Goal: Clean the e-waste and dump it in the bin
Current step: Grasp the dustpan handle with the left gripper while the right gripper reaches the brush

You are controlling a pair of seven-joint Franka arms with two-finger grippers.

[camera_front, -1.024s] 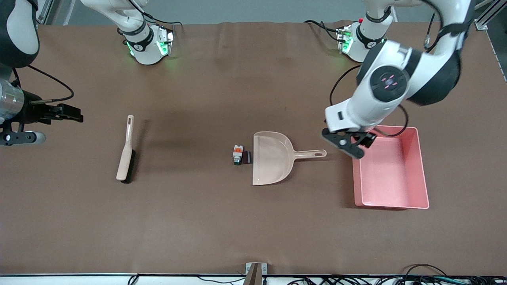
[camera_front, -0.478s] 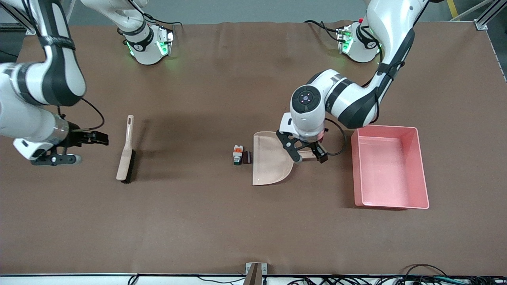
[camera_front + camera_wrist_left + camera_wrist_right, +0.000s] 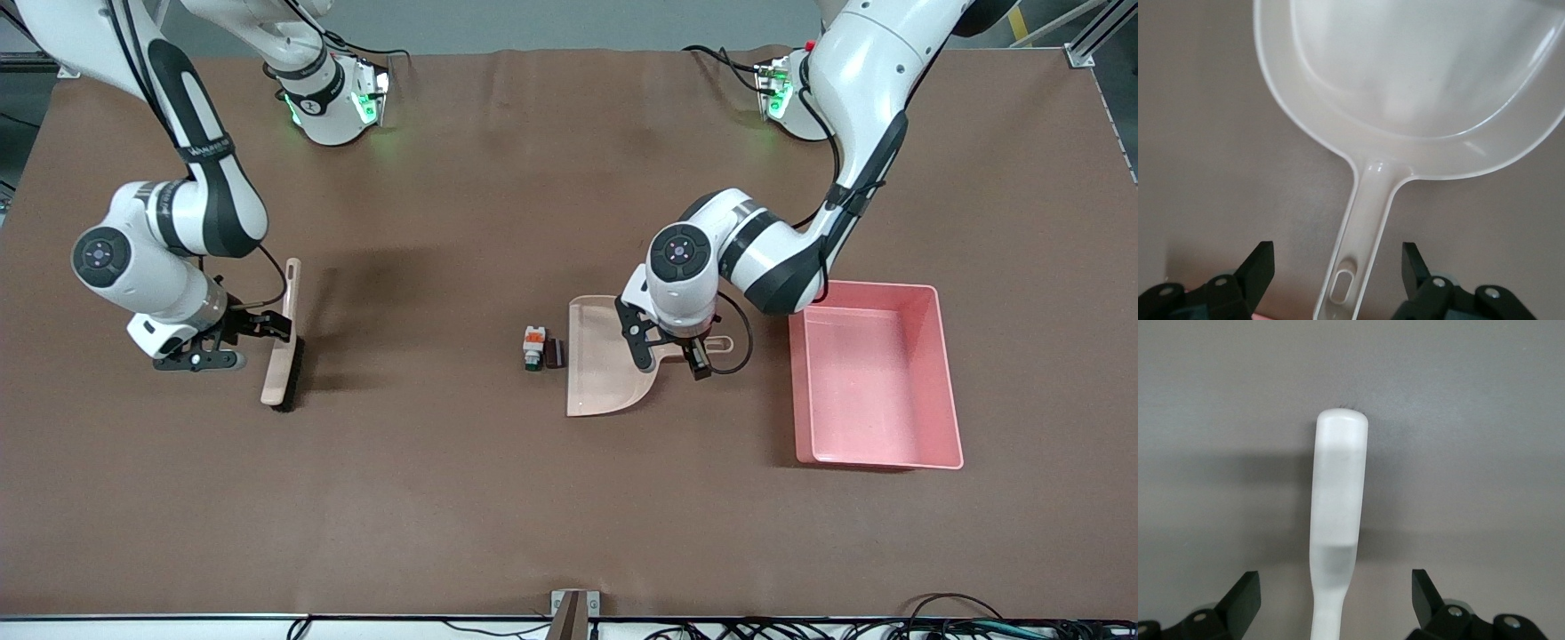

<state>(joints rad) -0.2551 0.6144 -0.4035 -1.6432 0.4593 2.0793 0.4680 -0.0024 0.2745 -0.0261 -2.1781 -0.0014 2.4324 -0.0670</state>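
Below, smooth beige dustpan, pink tub – rimmed

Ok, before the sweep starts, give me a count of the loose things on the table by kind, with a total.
E-waste pieces: 2 (white component, dark block)
Dustpan: 1
Brush: 1
Pink bin: 1
Total: 5
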